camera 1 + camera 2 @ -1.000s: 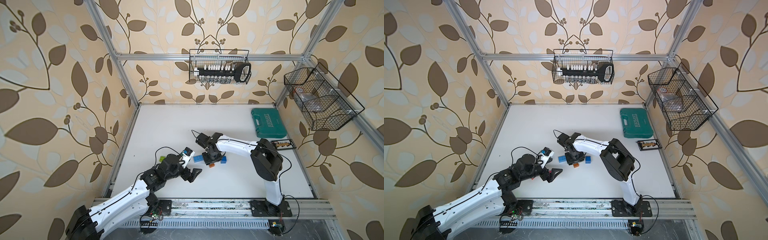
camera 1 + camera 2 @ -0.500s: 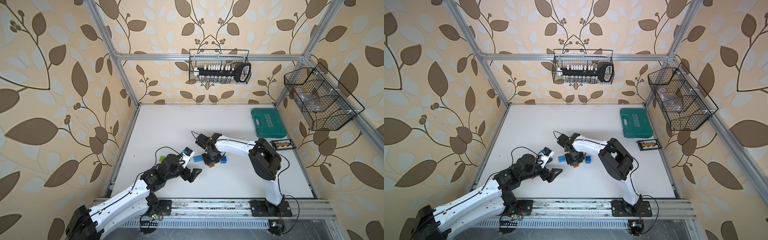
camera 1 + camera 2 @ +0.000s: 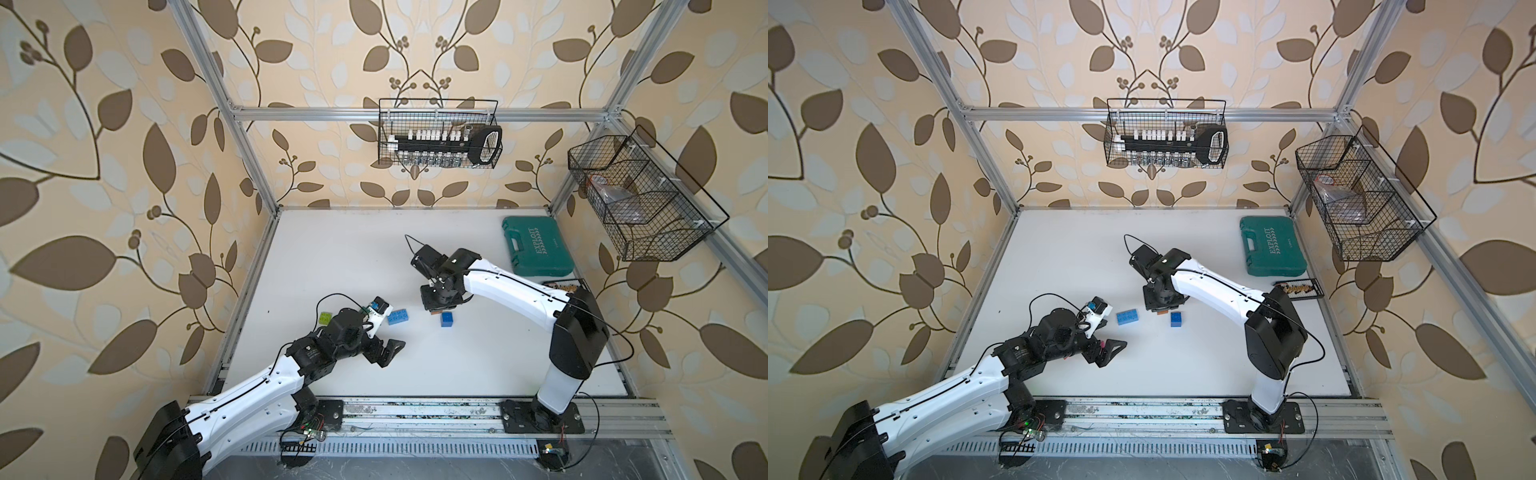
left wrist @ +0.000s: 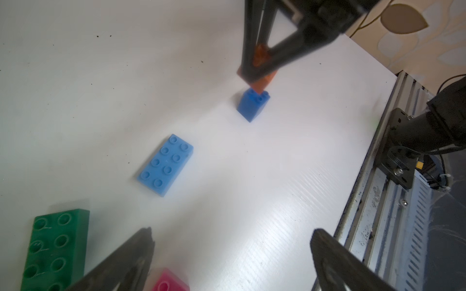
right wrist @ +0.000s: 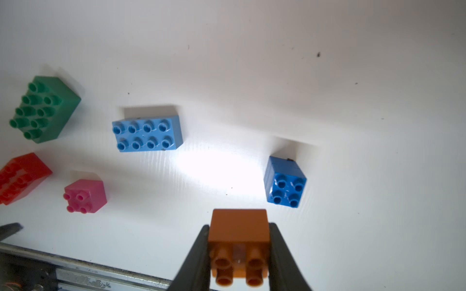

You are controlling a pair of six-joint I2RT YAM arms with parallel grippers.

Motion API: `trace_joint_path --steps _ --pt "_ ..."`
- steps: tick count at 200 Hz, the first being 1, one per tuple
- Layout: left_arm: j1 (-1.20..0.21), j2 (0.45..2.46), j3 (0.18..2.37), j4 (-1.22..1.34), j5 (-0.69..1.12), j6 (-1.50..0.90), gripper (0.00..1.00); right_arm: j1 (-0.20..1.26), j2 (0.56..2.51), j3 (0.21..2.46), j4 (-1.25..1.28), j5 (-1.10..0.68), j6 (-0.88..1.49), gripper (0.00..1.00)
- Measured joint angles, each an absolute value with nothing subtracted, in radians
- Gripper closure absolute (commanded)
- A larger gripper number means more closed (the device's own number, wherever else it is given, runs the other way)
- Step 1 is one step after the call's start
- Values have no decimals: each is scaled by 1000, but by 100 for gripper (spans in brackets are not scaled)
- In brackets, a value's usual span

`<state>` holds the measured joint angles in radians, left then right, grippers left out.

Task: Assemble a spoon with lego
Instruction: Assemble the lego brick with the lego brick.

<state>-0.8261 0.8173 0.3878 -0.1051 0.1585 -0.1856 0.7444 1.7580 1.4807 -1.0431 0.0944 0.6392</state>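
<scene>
**Orange brick gripped, spoon barely begun**

My right pincer (image 5: 238, 243) is clenched on the orange brick (image 5: 239, 224), just beside the blue block (image 5: 285, 181), which looks tall, maybe two stacked. Light-blue (image 5: 147, 133), pink (image 5: 85, 195), green (image 5: 45, 108) and red (image 5: 20, 176) lie loose, farther from it. My left pincer (image 4: 233, 234) gapes empty. Most joining is left.

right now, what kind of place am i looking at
Likely a lab robot cell, not a home: a left arm and right arm mounted on a metal rail, an aluminium frame with wallpaper panels boxing in a white table.

Top views overlook the whole table (image 3: 353, 257); wrist cameras hover close.
</scene>
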Motion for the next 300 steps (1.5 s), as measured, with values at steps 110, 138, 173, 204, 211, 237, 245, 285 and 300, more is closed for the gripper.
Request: trace_joint_path --steps 110,138,173,204,211,237,245,285,300 --pt "-852 838 388 -98 156 -171 1 667 1766 1367 -1026 82 646 77" --pt "-853 838 388 -89 157 -165 1 667 1776 1348 -1012 76 646 77" --pt "-853 838 388 -84 156 -163 1 667 1776 1334 -991 67 647 77" --pt "-853 838 388 -84 156 -163 1 667 1784 1333 -977 62 647 77" --pt "-853 838 388 -83 156 -163 1 667 1789 1332 -973 60 647 77" --pt "-853 838 388 -84 156 -163 1 667 1802 1324 -960 56 647 77" --pt "-853 838 388 -84 156 -163 1 667 1805 1319 -955 51 648 77" --pt "-853 838 388 -84 156 -163 1 667 1808 1311 -943 52 649 78" --pt "-853 838 388 -84 156 -163 1 665 1808 1300 -929 51 651 77"
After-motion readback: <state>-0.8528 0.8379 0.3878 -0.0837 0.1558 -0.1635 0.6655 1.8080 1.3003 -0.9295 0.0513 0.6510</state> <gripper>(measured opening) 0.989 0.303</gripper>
